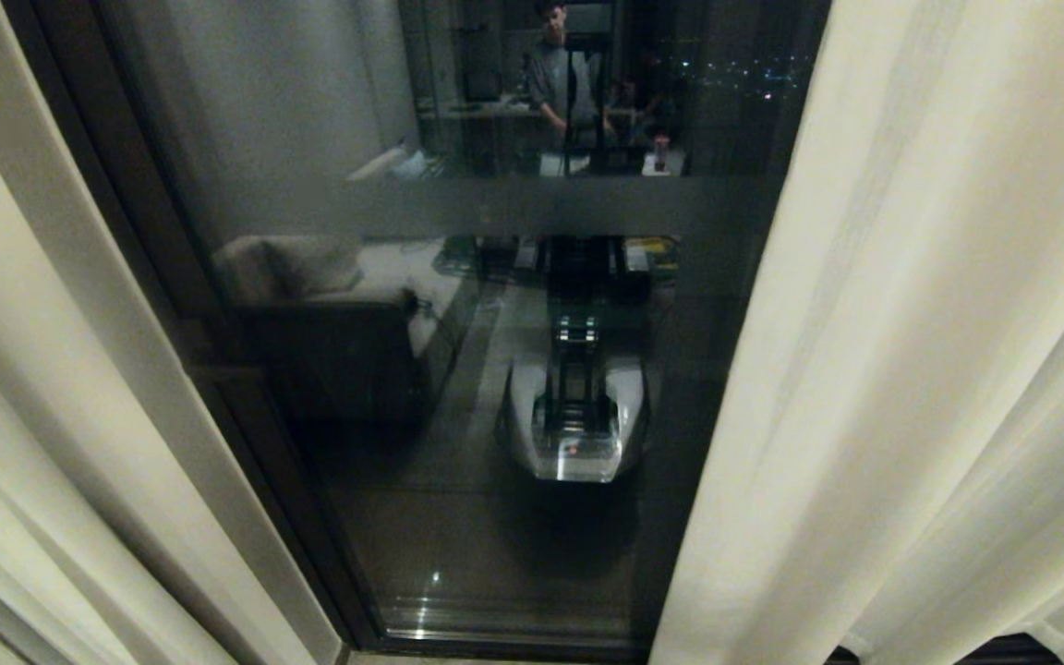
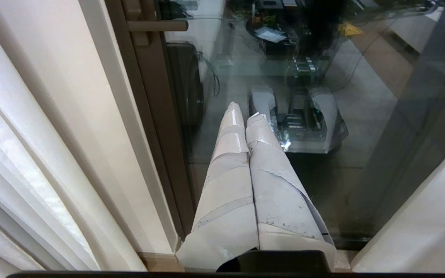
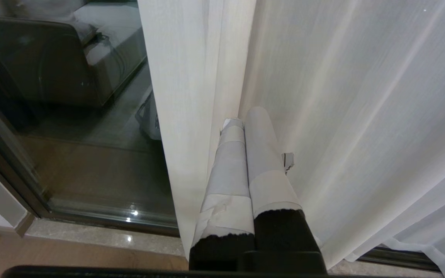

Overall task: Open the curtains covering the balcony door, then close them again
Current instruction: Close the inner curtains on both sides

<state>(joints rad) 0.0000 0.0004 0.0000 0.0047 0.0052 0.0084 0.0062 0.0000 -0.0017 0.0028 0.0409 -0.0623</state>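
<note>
With the curtains (image 1: 911,369) drawn apart, a wide strip of the balcony door (image 1: 495,517) shows between them, its dark frame (image 1: 246,443) slanting down beside the left panel. One cream panel hangs at the left edge of the scene and the other fills the right side, both falling in soft vertical folds to the floor.

Night has turned the glass into a mirror. In it I can make out the robot's own white base (image 1: 576,434), a beige sofa (image 1: 329,305) to the left of it, and a person (image 1: 564,83) standing far back in the room beside a cluttered desk.

Neither arm reaches into the head view. The left gripper (image 2: 243,110), wrapped in pale tape, points at the bare glass just right of the door frame, its jaws pressed together on nothing. The right gripper (image 3: 245,116), taped the same way, has its tips against the inner folds of the right panel, close beside that panel's hemmed edge; its jaws are pressed together too, and no fabric is caught between them. A pale stone sill (image 3: 102,235) runs along the foot of the door.
</note>
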